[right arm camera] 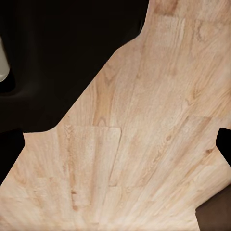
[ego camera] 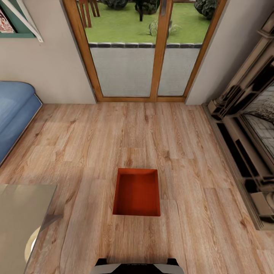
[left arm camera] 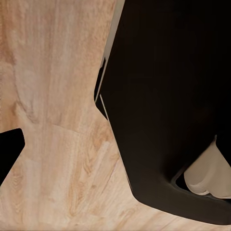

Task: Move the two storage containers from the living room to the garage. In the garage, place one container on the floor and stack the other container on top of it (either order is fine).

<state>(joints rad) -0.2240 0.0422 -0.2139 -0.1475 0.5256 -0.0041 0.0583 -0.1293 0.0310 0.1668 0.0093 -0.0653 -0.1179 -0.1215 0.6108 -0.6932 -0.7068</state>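
One orange-red bin (ego camera: 136,192) sits on the plank floor (ego camera: 114,133) low in the middle of the head view, empty and square to the camera, just ahead of the robot's base (ego camera: 137,266) at the bottom edge. Beyond it, the glass doors (ego camera: 146,49) fill the top centre; a blue sofa (ego camera: 15,114) lies at the left edge, the fireplace (ego camera: 247,144) at the right, and a pale surface (ego camera: 23,217) shows at lower left. This is the living room — so the task looks barely begun: the bin is not lifted, a second one is not visible here, and the whole carry to the garage and the stacking remain. Both wrist views look down at planks past dark robot bodywork; whether either hand is open or closed I cannot tell.
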